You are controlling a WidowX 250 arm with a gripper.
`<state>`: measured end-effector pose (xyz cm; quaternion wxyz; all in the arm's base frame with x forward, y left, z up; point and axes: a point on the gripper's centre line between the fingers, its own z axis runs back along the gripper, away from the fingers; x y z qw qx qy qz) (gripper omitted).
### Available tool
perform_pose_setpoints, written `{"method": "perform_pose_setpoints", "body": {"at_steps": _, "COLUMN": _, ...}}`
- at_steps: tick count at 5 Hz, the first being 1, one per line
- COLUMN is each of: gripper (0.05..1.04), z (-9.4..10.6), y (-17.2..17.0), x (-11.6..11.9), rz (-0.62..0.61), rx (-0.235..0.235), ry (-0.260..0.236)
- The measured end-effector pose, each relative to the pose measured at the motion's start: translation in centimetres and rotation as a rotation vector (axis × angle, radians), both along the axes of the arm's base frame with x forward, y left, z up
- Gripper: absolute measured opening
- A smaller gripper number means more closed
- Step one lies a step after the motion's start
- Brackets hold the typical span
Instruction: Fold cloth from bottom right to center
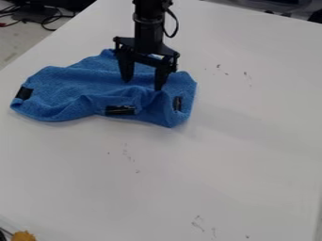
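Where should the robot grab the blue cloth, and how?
Probably at the cloth's bottom right corner, near the black patch by its right end. The gripper should come down from above with its fingers apart, because the cloth lies low on the table. The wrinkles near that corner stick up a little, so they should be easier to pinch.

I count one blue cloth (pixel 66 89) at ten o'clock, bearing three black patches (pixel 120 110); one gripper (pixel 142 84) with two jaws at eleven; one tabletop (pixel 252 141); one orange-yellow item (pixel 24 236) at seven. Cables (pixel 7 24) at eleven: several, exact number undetermined.
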<state>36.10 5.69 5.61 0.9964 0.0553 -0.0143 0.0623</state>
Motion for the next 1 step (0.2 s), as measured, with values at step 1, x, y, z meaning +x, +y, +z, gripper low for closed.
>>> {"method": "perform_pose_setpoints", "body": {"at_steps": 1, "gripper": 1.004, "z": 2.2, "y": -1.07, "x": 0.58, "rz": 0.006, "rx": 0.009, "ry": -0.086}}
